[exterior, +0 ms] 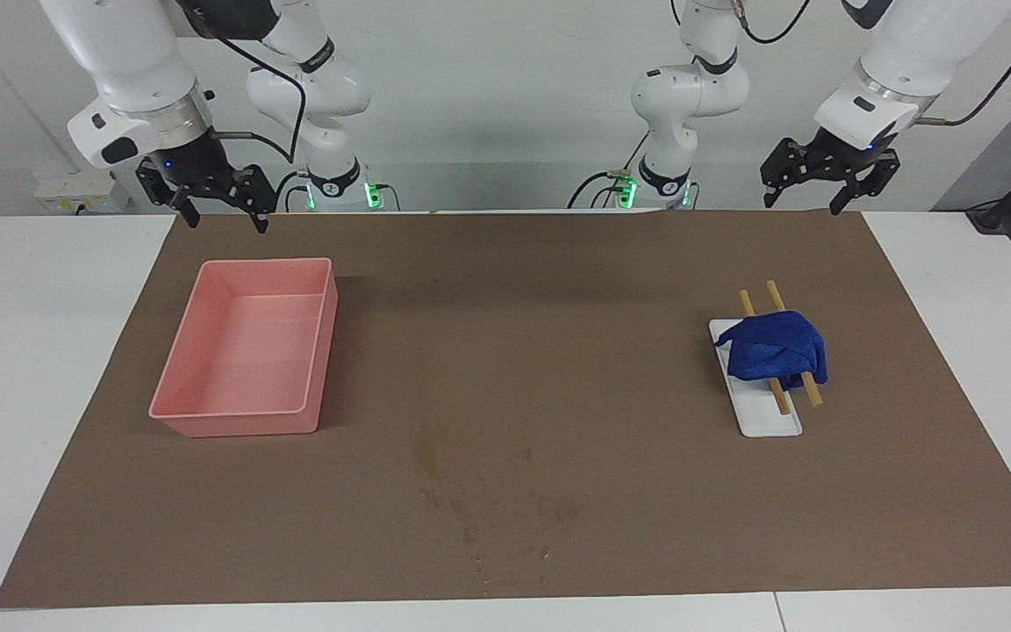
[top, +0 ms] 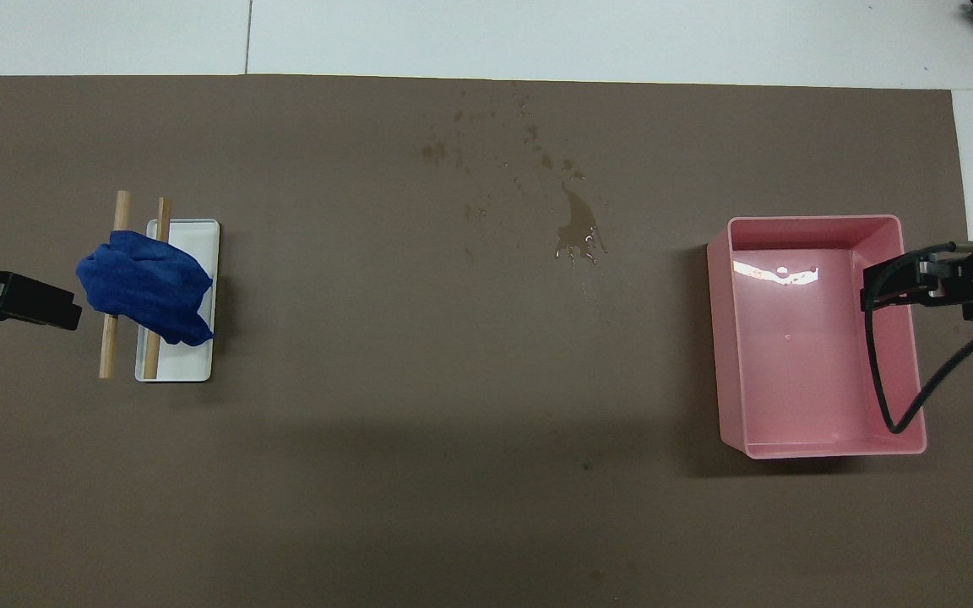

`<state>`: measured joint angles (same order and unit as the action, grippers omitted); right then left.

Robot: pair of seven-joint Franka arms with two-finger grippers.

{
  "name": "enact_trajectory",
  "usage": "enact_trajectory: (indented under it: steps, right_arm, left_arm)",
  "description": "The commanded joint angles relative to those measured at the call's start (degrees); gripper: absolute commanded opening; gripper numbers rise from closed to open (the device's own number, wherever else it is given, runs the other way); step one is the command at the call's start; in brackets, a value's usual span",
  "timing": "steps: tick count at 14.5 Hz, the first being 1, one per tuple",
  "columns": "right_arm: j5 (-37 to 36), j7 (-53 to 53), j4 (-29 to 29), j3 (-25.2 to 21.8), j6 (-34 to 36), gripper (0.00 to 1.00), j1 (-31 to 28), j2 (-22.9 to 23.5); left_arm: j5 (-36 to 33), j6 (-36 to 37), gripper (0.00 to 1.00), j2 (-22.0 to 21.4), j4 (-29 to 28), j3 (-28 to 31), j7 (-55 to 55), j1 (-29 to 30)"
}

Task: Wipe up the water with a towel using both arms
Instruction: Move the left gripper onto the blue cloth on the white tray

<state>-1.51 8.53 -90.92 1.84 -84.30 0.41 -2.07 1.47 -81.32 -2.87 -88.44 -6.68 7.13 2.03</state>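
Note:
The towel [exterior: 776, 349] is a bunched deep-blue cloth draped over two wooden sticks [exterior: 747, 303] across a small white tray [exterior: 769, 423], toward the left arm's end of the table. It also shows in the overhead view [top: 149, 289]. The water [exterior: 431, 448] is a faint yellowish streak with speckled blotches on the brown mat, mid-table, farther from the robots; it also shows in the overhead view [top: 575, 226]. My left gripper [exterior: 804, 204] is open and empty, raised over the mat's left side. My right gripper [exterior: 225, 221] is open and empty, raised above the pink tray.
A pink tray [exterior: 233, 426] stands empty toward the right arm's end of the mat, also in the overhead view [top: 721, 355]. The brown mat [exterior: 611, 290] covers most of the white table. A black cable [top: 875, 371] hangs from the right gripper over the pink tray.

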Motion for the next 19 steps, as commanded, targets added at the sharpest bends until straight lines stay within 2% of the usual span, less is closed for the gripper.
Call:
enact_trajectory:
  steps: [1,6,11,13,15,17,19]
  right_arm:
    - [-0.2,-1.5,0.2,0.2,1.1,1.00,-0.4,-0.1]
    - [-0.2,-1.4,0.2,0.2,1.2,1.00,-0.9,-1.0]
    - [-0.2,-1.4,0.2,0.1,1.2,1.00,-1.0,-2.2]
    - [0.0,-1.5,0.2,-0.4,0.8,1.00,-1.1,-2.9]
    - [1.0,-1.4,0.2,-0.5,-2.1,1.00,-0.8,-2.5]
    - [1.2,-0.4,1.1,-0.3,-3.4,1.00,-0.3,-0.8]
    - [1.9,1.5,2.7,-0.2,-3.4,1.00,-0.8,1.0]
  left_arm:
    - [-0.2,-1.0,1.00,-0.6,-0.9,0.4,1.0,-0.4]
    - [-0.2,-1.6,1.00,-1.0,-1.9,0.4,0.3,-0.3]
    - [-0.2,-15.9,1.00,-4.2,-11.5,1.0,0.1,1.0]
    - [-0.2,-19.1,1.00,-2.7,-12.1,1.0,0.1,2.2]
    - [-0.2,-26.0,1.00,-1.0,-16.2,1.0,0.1,3.9]
    - [-0.2,-33.5,1.00,2.2,-19.2,1.0,0.1,5.4]
    - [-0.2,-37.3,1.00,5.8,-19.3,0.9,0.2,6.7]
